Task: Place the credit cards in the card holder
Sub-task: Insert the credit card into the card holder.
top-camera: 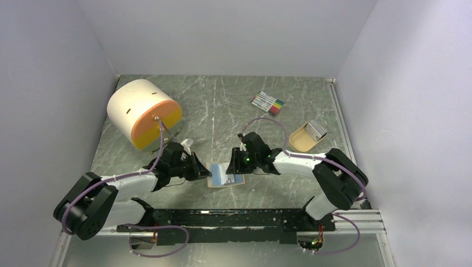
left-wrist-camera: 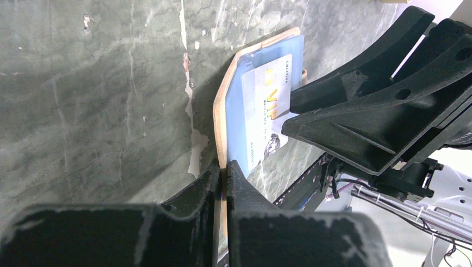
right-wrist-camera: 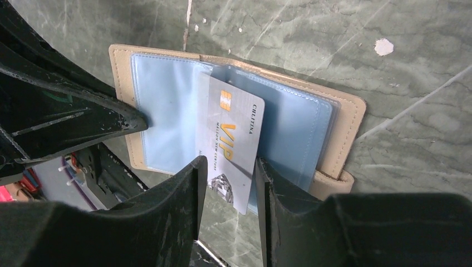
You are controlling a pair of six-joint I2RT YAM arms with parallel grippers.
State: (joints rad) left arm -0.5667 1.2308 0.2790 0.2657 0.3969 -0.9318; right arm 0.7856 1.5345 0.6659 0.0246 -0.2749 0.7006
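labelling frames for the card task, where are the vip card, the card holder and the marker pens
vip card (right-wrist-camera: 231, 147), right wrist view, middle of its printed face
card holder (right-wrist-camera: 348, 128), right wrist view, tan right border
marker pens (top-camera: 268, 103), top view, middle of the bundle

One card holder (top-camera: 222, 178), one tray (top-camera: 295, 142), one pen bundle (top-camera: 268, 103), one drum (top-camera: 143, 113)

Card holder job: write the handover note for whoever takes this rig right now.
Left gripper: shut on the edge of the open holder.
Right gripper: fingers either side of one card; grip unclear.
Done: that card is partway into a blue sleeve, near end sticking out.
More cards sit in the tray, far right.
To do: seat this card, then load the rest.
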